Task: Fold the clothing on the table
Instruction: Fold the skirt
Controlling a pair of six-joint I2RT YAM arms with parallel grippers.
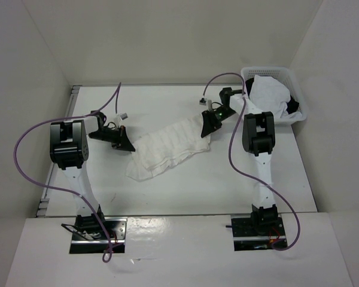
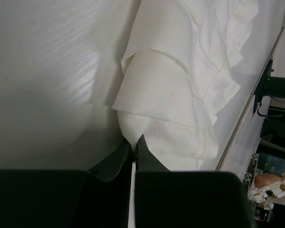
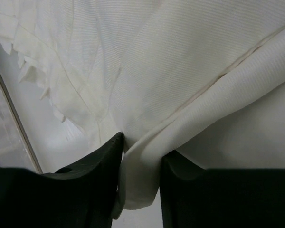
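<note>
Your left gripper point(image 1: 129, 147) clamps the skirt point(image 1: 170, 146) at its 9 o'clock end; your right gripper point(image 1: 207, 133) is closing on a fold at 3 o'clock.

The clothing point(image 1: 170, 149) lies mid-table point(image 1: 227, 185), a basket point(image 1: 299, 107) behind its right end.

left claw point(image 2: 133, 145) pinched, right claw point(image 3: 141, 156) closing

The top external view looks down from above and behind the arm bases over the whole tabletop point(image 1: 185, 191); each wrist view sits low, just behind its own tool, close against the skirt point(image 1: 170, 146); all three views share that skirt, each wrist seeing one end of it
</note>
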